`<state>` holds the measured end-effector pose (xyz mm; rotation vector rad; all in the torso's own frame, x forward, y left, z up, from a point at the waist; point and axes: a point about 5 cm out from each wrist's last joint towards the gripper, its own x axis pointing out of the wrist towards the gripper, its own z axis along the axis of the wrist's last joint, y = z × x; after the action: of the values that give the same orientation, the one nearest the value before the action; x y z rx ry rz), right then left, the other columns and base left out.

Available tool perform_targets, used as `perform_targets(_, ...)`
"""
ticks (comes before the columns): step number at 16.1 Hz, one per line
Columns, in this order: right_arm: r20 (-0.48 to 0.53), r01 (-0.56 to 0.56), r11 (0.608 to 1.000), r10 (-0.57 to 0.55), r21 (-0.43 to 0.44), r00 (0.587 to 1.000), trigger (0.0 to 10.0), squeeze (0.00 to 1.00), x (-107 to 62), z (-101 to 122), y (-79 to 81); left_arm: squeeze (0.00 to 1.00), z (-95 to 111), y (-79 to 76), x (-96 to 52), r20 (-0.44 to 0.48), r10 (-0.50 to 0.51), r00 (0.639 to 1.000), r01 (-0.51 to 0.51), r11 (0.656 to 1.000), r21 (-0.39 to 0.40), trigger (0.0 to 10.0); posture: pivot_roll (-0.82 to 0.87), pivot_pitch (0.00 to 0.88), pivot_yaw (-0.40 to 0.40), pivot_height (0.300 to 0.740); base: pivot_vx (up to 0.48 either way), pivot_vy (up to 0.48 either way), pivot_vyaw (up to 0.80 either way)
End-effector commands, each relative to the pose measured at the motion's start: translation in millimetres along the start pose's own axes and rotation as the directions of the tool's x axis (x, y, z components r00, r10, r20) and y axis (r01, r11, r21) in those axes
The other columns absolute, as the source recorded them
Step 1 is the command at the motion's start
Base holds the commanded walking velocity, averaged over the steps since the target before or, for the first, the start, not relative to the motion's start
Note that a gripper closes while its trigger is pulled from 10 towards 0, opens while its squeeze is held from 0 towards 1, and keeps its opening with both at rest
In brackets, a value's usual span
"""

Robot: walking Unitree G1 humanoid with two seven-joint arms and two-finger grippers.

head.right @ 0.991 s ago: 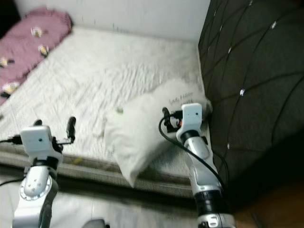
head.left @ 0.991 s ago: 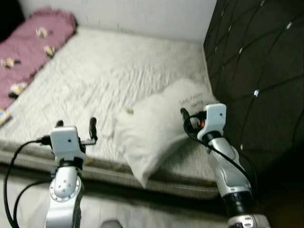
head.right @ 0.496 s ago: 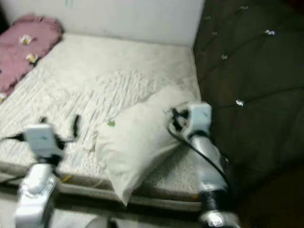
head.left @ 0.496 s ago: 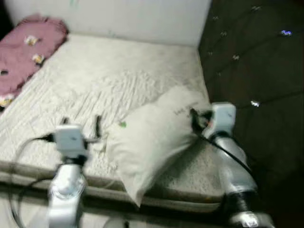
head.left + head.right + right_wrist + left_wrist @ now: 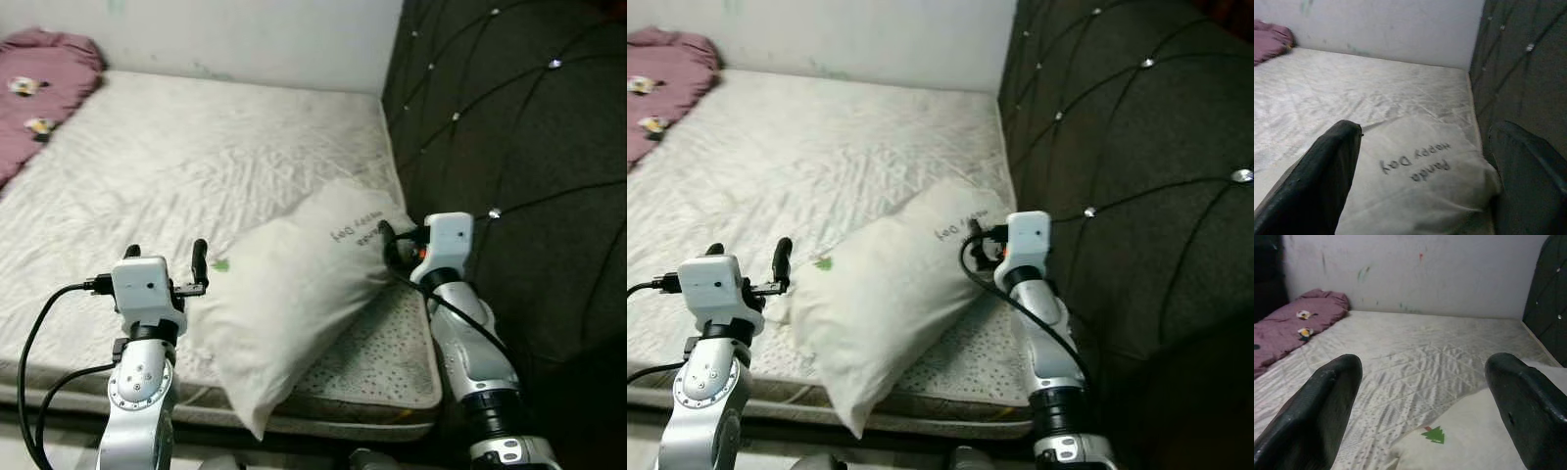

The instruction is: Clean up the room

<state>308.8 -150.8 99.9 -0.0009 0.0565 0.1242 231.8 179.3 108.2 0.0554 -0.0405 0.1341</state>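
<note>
A white pillow [image 5: 294, 294] with printed lettering and a small green tree mark [image 5: 1434, 434] lies slantwise on the bed's near right corner, one corner hanging over the mattress edge. My left gripper [image 5: 167, 249] is open and hovers at the pillow's left end. My right gripper [image 5: 402, 235] is open over the pillow's lettered end, close to the headboard. In the right wrist view the pillow [image 5: 1415, 186] lies below and between the spread fingers [image 5: 1317, 181], which grip nothing. The left wrist view has the pillow [image 5: 1474, 440] low between its fingers [image 5: 1317, 416].
The bare quilted mattress [image 5: 196, 147] runs back to a white wall [image 5: 245, 39]. A dark tufted headboard [image 5: 509, 127] stands along the right side. A crumpled pink blanket [image 5: 44, 78] lies at the far left of the bed.
The whole view has shifted as the camera moved, and the blur has cleared. The pillow lies as before and both arms have moved at about the same height, fingers still apart.
</note>
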Motion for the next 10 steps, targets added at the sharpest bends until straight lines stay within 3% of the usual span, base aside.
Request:
perform_targets(1,-0.001,0.001,1.000,-0.001,0.005,1.000,10.0,0.00,1.7,1.6,-0.2,0.00,0.0,1.8,1.4,-0.009,0.002,1.000,-0.002,1.000,-0.002,10.0,-0.02,0.000,-0.036,0.740,0.000,0.480,-0.80)
perform_targets(3,0.001,0.003,1.000,-0.003,0.002,1.000,10.0,0.00,1.9,1.6,-0.6,0.00,0.0,1.2,1.5,-0.010,0.002,1.000,-0.002,1.000,-0.006,10.0,-0.02,0.000,-0.036,0.740,0.000,0.480,-0.80)
perform_targets(6,0.003,0.004,1.000,-0.004,0.000,1.000,10.0,0.00,2.1,1.7,-1.3,0.00,0.7,1.2,2.0,0.001,0.003,1.000,-0.003,1.000,0.005,10.0,-0.02,0.000,-0.036,0.740,0.000,0.480,0.00)
perform_targets(10,0.008,-0.003,1.000,0.003,0.004,1.000,10.0,0.00,1.8,2.1,-0.6,0.00,-2.2,3.6,-0.2,-0.011,0.043,0.999,-0.043,0.998,0.036,10.0,-0.02,0.000,-0.036,0.740,0.000,0.000,0.00)
